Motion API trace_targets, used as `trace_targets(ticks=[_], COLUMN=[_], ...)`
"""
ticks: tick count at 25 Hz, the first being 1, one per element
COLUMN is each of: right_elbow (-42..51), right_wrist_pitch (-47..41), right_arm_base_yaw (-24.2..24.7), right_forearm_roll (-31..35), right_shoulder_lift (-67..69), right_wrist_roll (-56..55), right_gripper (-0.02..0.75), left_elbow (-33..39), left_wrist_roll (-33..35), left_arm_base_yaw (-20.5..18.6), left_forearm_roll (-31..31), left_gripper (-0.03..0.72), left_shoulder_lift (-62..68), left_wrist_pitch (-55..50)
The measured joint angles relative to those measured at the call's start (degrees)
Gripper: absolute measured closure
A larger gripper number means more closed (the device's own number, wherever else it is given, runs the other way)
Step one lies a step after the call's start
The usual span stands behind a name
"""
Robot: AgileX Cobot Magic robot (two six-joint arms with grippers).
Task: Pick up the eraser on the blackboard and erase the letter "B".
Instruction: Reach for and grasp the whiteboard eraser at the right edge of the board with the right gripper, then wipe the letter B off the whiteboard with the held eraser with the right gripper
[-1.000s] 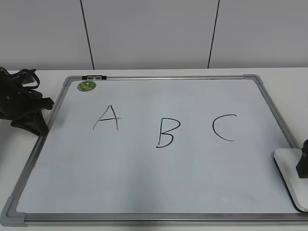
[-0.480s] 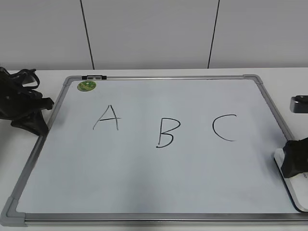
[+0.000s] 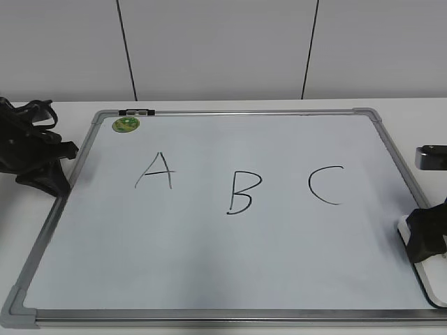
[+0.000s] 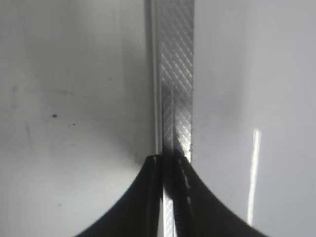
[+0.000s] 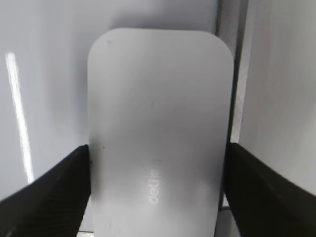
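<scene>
The blackboard [image 3: 209, 265] lies flat on the table with a black letter "B" [image 3: 243, 193] at its middle. The white eraser [image 3: 404, 227] lies across the board's right frame and is mostly hidden by my right gripper [image 3: 427, 237]. In the right wrist view the eraser [image 5: 158, 98] fills the middle, and my right gripper [image 5: 157, 192] has one finger at each long side. My left gripper [image 3: 45, 178] is shut and empty at the board's left frame. In the left wrist view it [image 4: 170, 160] sits over the hatched metal frame [image 4: 175, 74].
A black "A" [image 3: 155, 171] stands left of the B and a black "C" [image 3: 325, 185] right of it. A round green sticker [image 3: 126, 125] is at the board's top left corner. A white wall rises behind the table.
My right gripper has come in from the lower right edge, left over the eraser, then settled down around it. The eraser, the board and the left arm have not moved.
</scene>
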State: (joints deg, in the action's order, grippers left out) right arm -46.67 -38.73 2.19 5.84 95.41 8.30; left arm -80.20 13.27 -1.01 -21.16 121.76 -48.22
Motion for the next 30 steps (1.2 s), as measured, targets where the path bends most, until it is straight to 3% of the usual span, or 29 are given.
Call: trace_targets(ticks=[9,13,24,30], right_elbow=[0.0,-0.5,-9.6,-17.9], right_wrist_pitch=[0.1,-0.1,-10.9,-14.9], right_arm_base_yaw=[-0.1,-0.5,-0.6,-6.9], right_forearm_roll=[0.2,0.2,0.5,0.6], right_shoulder_lift=[2.2,2.2,2.6,2.6], right_wrist_roll=[0.0,0.0,0.1,0.4], right_gripper=[0.145,0.191,0.202,0.202], left_elbow=[0.0,0.0,0.0,0.0], left_wrist_roll=[0.0,0.0,0.0,0.0], left_arm_base_yaw=[0.0,0.0,0.0,0.0], left_forearm_roll=[0.0,0.0,0.0,0.0], left_gripper=[0.662,0.662,0.662,0.662], left_shoulder_lift=[0.0,0.0,0.0,0.0], left_wrist_pitch=[0.0,0.0,0.0,0.0])
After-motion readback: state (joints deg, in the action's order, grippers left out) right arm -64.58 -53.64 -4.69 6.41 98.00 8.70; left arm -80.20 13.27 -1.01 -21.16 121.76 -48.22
